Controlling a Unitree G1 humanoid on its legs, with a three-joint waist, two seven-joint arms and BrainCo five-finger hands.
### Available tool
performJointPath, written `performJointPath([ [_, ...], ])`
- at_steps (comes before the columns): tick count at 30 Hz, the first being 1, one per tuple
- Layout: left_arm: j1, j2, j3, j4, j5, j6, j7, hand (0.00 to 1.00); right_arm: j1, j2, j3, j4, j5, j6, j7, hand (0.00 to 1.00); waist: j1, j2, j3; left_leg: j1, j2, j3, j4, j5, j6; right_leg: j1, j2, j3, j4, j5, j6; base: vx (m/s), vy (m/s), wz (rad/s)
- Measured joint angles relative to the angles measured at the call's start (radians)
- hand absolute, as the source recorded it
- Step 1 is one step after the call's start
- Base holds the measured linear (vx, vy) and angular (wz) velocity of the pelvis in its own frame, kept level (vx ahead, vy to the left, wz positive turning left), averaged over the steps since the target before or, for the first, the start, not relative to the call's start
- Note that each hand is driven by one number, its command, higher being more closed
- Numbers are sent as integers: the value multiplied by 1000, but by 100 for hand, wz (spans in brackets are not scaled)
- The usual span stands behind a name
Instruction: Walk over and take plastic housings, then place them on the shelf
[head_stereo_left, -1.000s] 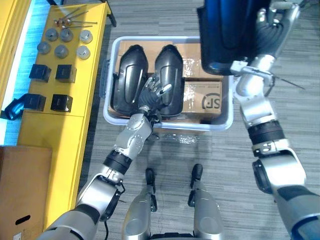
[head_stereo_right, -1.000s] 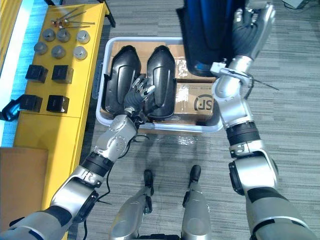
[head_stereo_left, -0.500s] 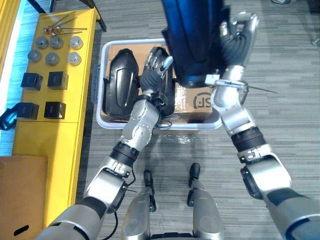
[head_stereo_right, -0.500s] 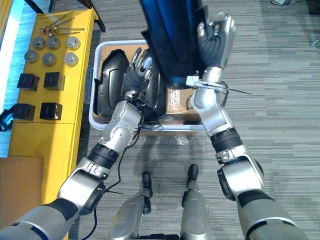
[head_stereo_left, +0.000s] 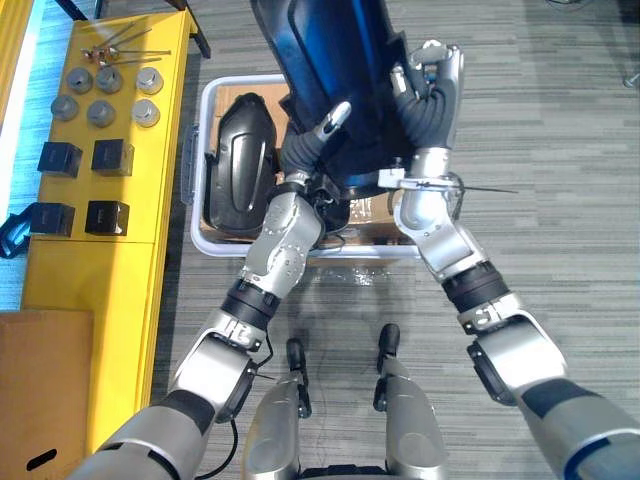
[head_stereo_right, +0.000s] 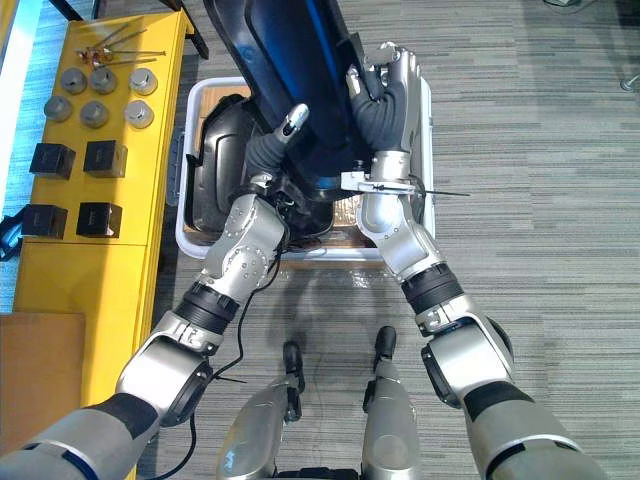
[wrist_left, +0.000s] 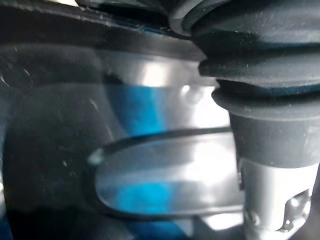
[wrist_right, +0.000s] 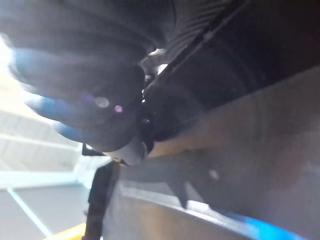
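Left eye view: lifted housing (head_stereo_left: 330, 50) is raised over the bin (head_stereo_left: 230, 79). Right hand (head_stereo_left: 432, 90) is clenched on its edge; left hand (head_stereo_left: 318, 138) is closing around its left edge, fingers partly open.
Right eye view: yellow shelf (head_stereo_right: 150, 180) sits well left. The tilted housing may pivot out of the hold on the turn.
Left wrist view: glossy surface, so a slip is likely.
Right wrist view: depth of hold unclear.

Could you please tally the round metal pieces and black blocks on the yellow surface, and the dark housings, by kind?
Round metal pieces: 6
Black blocks: 4
Housings: 3
Total: 13
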Motion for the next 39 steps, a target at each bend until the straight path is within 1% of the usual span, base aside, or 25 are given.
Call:
performJointPath([
  [3, 2, 0, 1, 24, -15, -37, 7, 100, 2, 5, 19, -3, 0, 0, 1, 100, -1, -12, 3, 10, 0, 9, 0, 0, 0, 3, 0, 10, 0, 0, 0, 1, 7, -9],
  [6, 7, -14, 3, 25, -56, -100, 34, 100, 18, 9, 24, -44, 0, 0, 2, 100, -7, -18, 5, 10, 0, 9, 0, 0, 0, 3, 1, 10, 0, 0, 0, 0, 0, 0],
  [7, 15, -24, 6, 25, -74, -131, 42, 100, 31, 11, 25, -62, 0, 0, 3, 100, -7, -18, 5, 11, 1, 9, -1, 0, 0, 4, 1, 10, 0, 0, 0, 0, 0, 0],
  [8, 19, -32, 11, 25, -80, -157, 50, 100, 42, 14, 26, -75, 0, 0, 3, 100, -7, -18, 5, 11, 1, 9, -1, 0, 0, 4, 1, 11, 0, 0, 0, 0, 0, 0],
  [9, 20, -33, 13, 25, -80, -170, 56, 100, 45, 15, 26, -80, 1, 1, 3, 100, -7, -18, 5, 11, 1, 9, -1, 0, 0, 4, 2, 11, 0, 0, 0, 0, 0, 0],
  [10, 22, -39, 19, 25, -80, -198, 68, 100, 51, 19, 26, -85, 1, 1, 3, 100, -7, -18, 5, 12, 2, 10, -1, 0, 0, 5, 2, 11, 0, 0, 0, 0, 0, 0],
  [11, 26, -43, 23, 25, -80, -225, 69, 100, 54, 26, 25, -86, 2, 2, 3, 100, -8, -18, 5, 16, 2, 10, -2, 0, 0, 7, 2, 11, 0, 0, 0, 0, 0, 0],
  [13, 42, -54, 29, 24, -87, -258, 68, 100, 63, 38, 25, -88, 2, 5, 3, 100, -7, -21, 7, 27, 3, 13, -4, -2, -2, 17, 4, 14, -1, 0, 0, 2, 8, -4],
  [14, 56, -65, 41, 17, -99, -281, 65, 100, 76, 46, 25, -97, 2, 6, 3, 100, -7, -26, 4, 29, 5, 13, -4, -6, -4, 19, 6, 16, -2, 0, 0, 1, 7, -5],
  [15, 59, -67, 43, 16, -115, -295, 60, 100, 83, 49, 25, -107, 2, 7, 3, 100, -8, -29, 3, 29, 6, 14, -4, -8, -5, 19, 7, 16, -3, 0, 0, -5, 6, -4],
  [16, 61, -68, 44, 15, -127, -312, 53, 100, 100, 53, 25, -126, 2, 14, 3, 100, -8, -38, 3, 29, 7, 14, -4, -8, -5, 19, 8, 17, -5, 0, 0, 0, 0, 0],
  [17, 69, -67, 45, 11, -129, -319, 44, 100, 113, 56, 23, -131, 4, 16, 3, 100, -8, -46, 3, 30, 9, 15, -4, -8, -5, 19, 10, 18, -6, 0, 0, 0, 0, 0],
  [20, 96, -71, 40, -13, -169, -333, 25, 100, 126, 58, 23, -136, 3, 16, 9, 100, -10, -49, 3, 30, 8, 17, -4, -8, -5, 19, 9, 19, -6, 0, 0, 2, 4, -1],
  [21, 112, -79, 39, -27, -195, -351, 17, 100, 147, 59, 23, -164, 2, 17, 21, 100, -9, -49, 3, 33, 9, 19, -5, -8, -5, 20, 10, 21, -6, 0, 0, 10, 11, -3],
  [27, 138, -85, 38, -37, -193, -359, 4, 100, 186, 66, 22, -186, 10, 23, 25, 100, -8, -49, 4, 60, 9, 32, -21, -8, -6, 34, 9, 33, -11, 0, 0, 10, 12, -6],
  [30, 153, -87, 38, -60, -151, -359, 6, 100, 206, 67, 14, -206, 10, 23, 25, 100, -9, -51, 4, 61, 11, 33, -24, -9, -7, 34, 9, 35, -15, 0, 0, 1, 8, -3],
  [33, 154, -86, 38, -60, -80, -353, 32, 100, 227, 68, 8, -207, 33, 23, 26, 100, -9, -51, 4, 62, 12, 33, -25, -9, -7, 34, 10, 35, -15, 0, 0, 0, 0, 0],
  [34, 158, -86, 38, -63, -56, -348, 40, 100, 234, 67, 7, -207, 44, 22, 27, 0, -9, -51, 4, 62, 11, 33, -26, -10, -8, 34, 9, 36, -15, 0, 0, 0, 0, 0],
  [37, 178, -83, 43, -86, 4, -339, 71, 100, 259, 68, 7, -215, 54, 19, 65, 0, -9, -51, 4, 63, 12, 33, -26, -10, -8, 34, 10, 36, -15, 0, 0, 0, 0, 0],
  [39, 178, -77, 50, -104, 13, -338, 80, 100, 285, 68, 11, -213, 63, 19, 85, 0, -8, -51, 4, 63, 12, 33, -26, -10, -8, 34, 10, 36, -15, 0, 0, 0, 0, 0],
])
